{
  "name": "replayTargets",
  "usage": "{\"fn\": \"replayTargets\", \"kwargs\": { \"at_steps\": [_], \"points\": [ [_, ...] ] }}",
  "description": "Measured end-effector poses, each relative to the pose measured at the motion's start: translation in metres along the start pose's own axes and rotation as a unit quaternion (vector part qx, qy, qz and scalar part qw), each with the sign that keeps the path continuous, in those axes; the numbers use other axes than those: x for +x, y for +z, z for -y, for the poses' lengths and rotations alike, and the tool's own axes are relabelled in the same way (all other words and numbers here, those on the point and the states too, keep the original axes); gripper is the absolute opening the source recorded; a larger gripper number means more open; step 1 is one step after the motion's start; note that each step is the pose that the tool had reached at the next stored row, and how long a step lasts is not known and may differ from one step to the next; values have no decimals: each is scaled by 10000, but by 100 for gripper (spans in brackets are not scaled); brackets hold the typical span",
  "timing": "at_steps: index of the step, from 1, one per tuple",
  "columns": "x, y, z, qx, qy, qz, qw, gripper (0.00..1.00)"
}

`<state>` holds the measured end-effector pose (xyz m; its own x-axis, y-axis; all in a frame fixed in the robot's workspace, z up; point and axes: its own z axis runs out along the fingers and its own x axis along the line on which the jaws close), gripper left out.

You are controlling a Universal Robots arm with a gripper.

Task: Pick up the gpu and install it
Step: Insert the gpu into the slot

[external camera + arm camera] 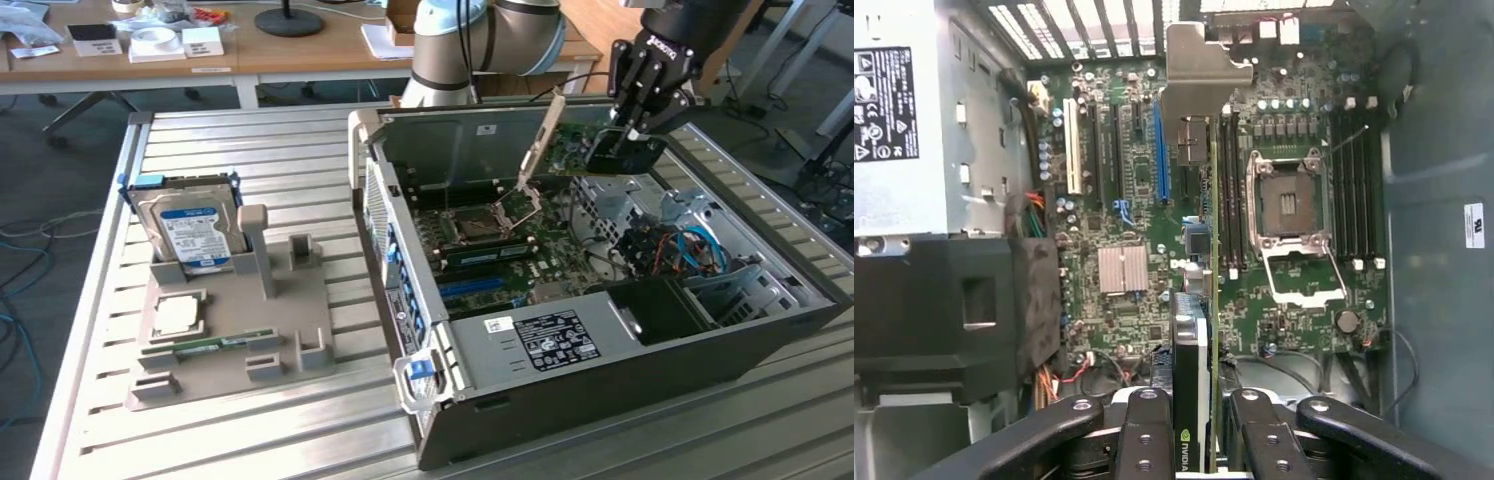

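Table: slatted metal top, carrying everything below.
Holder: grey fixture on the exterior view's left, well apart from the gripper.
Hard drive: blue-labelled, standing upright at the far end of the holder.
Processor chip: lying flat in the holder, nearer than the drive.
Memory stick: small and green, lying at the near end of the holder.
Computer case: lying open on the exterior view's right, side panel off.
Motherboard: exposed on the case floor, with its processor socket latched open and bare.
Bracket: silver end of the gpu, pointing toward the vented rear wall of the case.
Gpu: off the holder and held on edge over the far part of the motherboard, at about the height of the case rim. In the wrist view it runs parallel to the expansion slots.
Gripper: closed on the gpu, one finger on each face of the card.
Done: pick-up, and carrying the card to the case.
Left: seating. The card looks to be above the board and not yet in a slot.
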<state>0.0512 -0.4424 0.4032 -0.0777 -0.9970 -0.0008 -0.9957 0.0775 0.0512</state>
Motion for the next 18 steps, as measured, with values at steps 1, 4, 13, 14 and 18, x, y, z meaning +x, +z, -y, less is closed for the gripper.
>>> {"fn": "replayTargets", "kwargs": {
  "at_steps": [1,4,13,14,18],
  "points": [
    [0,4,-1,17,-15,12,10000,27],
    [1,20,-8,63,-64,31,10000,27],
    [5,101,-51,145,-205,92,9996,27],
    [5,111,-56,153,-220,99,9996,27],
    [7,149,-78,186,-280,124,9994,27]
  ]
}}
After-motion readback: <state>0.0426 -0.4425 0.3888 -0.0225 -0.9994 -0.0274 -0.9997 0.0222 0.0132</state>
